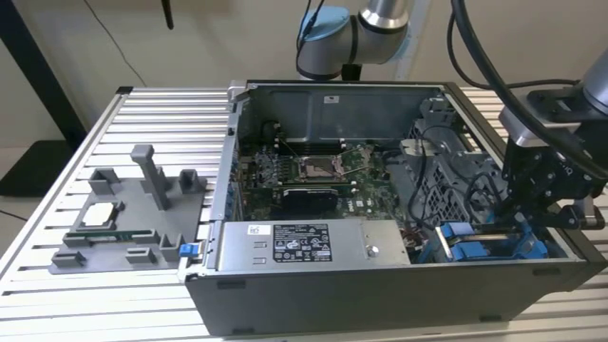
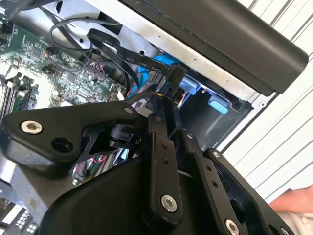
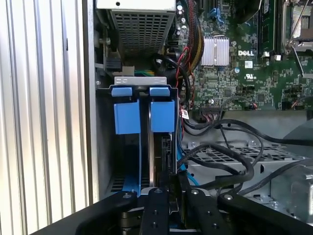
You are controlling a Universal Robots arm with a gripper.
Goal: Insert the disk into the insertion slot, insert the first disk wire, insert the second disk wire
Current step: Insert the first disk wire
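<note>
Ribbed metal table (image 1: 190,128) under everything, and the open computer case (image 1: 380,306) sat on it, so I took the case as my marker for the rest. Outside the case, on the exterior view's left, a grey tray (image 1: 133,249) of spare parts lay on the table. Inside the case I had the green circuit board (image 1: 371,187) on its floor and the grey power box (image 1: 371,235) against its near wall. Over the case's near corner, on the exterior view's right, the gripper (image 1: 513,224) hung down into the drive cage.

In the first wrist view the slot (image 3: 142,83) was in sight inside the case. The disk (image 3: 163,147) stood edge-on in it, with its blue carrier tab at the slot's mouth and a second blue tab just beside. The fingers (image 2: 159,142) were drawn nearly together in both wrist views. In the second wrist view their tips pinched a black plug (image 2: 172,78) on the end of a flat black wire (image 2: 127,56), close by the blue carrier. More black wires looped across the cage beside the slot.
</note>
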